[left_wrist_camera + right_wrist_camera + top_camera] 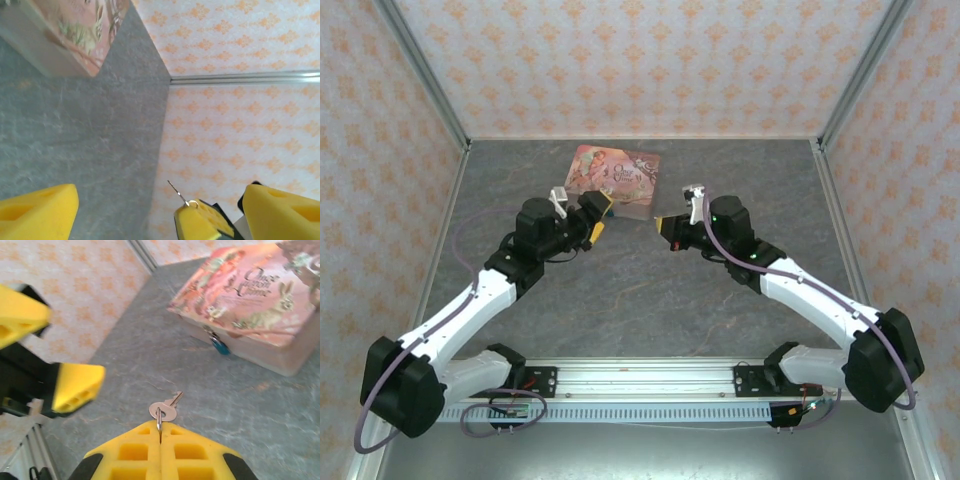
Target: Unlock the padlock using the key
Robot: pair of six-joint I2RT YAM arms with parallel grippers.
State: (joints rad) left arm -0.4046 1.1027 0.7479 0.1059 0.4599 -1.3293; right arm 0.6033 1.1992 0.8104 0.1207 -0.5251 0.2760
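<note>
R fingers (135, 450) clamp tiny silver metal key (165, 409) by ring through its bow: light, stiff, slippery. L fingers (40, 212) open, empty; small teal padlock (220, 346) prob swings, so grip its body.

Enclosure, three-sided: walls (640, 60) papered cream with repeating orange floral motifs; silver metal corner posts (421, 70) slanting at back left and right. Table top (650, 300), grey mottled stone-look, matte. Aluminium rail (640, 378) along near edge. Lighting even, soft.
</note>
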